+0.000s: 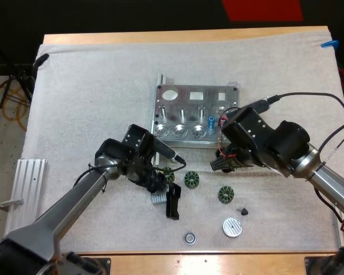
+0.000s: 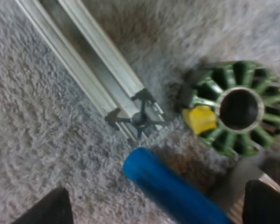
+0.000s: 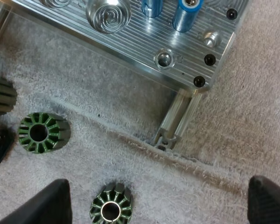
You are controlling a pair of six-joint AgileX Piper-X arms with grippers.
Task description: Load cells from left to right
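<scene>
— Cell?
— Blue cell (image 3: pixel 185 14) upright in fixture (image 1: pixel 196 114), twd its right end. Second blue cyl (image 2: pixel 172 191) at L claw (image 1: pixel 163 182), just near side of fixture; gripped or not, can't tell.
— R claw?
— R claw (image 3: pixel 156 186) spread wide, empty, by fixture's near-right corner. Green ribbed rings (image 1: pixel 192 180) on white mat (image 1: pixel 92 86); wood counter (image 1: pixel 183 35) around it.

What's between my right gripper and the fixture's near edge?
Right wrist view: between the right gripper and the metal fixture lies bare mat, plus a short aluminium rail jutting from under the fixture.
</scene>
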